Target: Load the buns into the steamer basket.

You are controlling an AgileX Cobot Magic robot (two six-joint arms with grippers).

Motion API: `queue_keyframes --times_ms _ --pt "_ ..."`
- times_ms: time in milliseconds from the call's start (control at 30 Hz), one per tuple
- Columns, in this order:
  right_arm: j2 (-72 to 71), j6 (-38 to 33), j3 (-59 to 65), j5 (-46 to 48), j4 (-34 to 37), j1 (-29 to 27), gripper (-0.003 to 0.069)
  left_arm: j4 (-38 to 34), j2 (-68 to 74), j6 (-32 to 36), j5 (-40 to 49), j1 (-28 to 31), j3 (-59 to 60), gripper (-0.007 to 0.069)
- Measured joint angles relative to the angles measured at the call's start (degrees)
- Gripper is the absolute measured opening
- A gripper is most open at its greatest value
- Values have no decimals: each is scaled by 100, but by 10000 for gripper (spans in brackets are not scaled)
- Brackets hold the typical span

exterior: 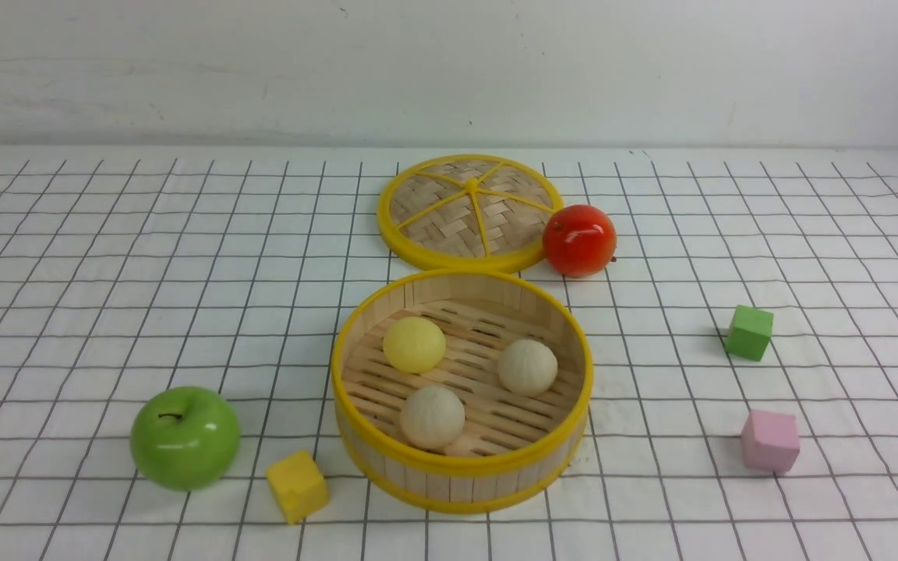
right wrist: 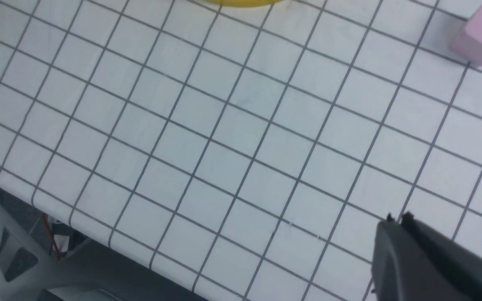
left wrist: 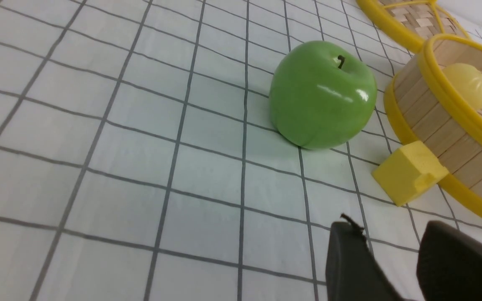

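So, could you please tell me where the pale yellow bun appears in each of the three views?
Front view: the pale yellow bun lies inside the steamer basket, at its far left.
Left wrist view: the bun shows at the right edge, over the basket's rim.
Right wrist view: not in it.
Shared landmark: the yellow cube beside the basket, in the front and left wrist views.

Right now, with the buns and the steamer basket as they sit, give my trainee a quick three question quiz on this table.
1. How many buns lie in the steamer basket?
2. True or false: the lid covers the basket.
3. Which sits nearest the green apple: A) yellow cube B) pink cube C) green cube?

Key: 1. three; 2. false, it lies flat behind the basket; 3. A.
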Motion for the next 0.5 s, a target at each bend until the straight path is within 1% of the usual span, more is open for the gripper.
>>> queue_keyframes --times_ms 200,233,333,367,500 --pt "-351 -31 33 0 -79 -40 -17 0 0 0 0 5 0 238" --pt "-553 -116 73 -41 -133 -190 -17 0 0 0 0 5 0 238" --pt "-1197 -284 315 -772 -418 -837 -15 0 0 0 0 5 0 238" --pt "-1388 -287 427 -1070 -473 -980 -14 0 0 0 0 5 0 238" --pt "-2351 -301 1326 -2601 -670 -1863 -10 0 0 0 0 5 0 238"
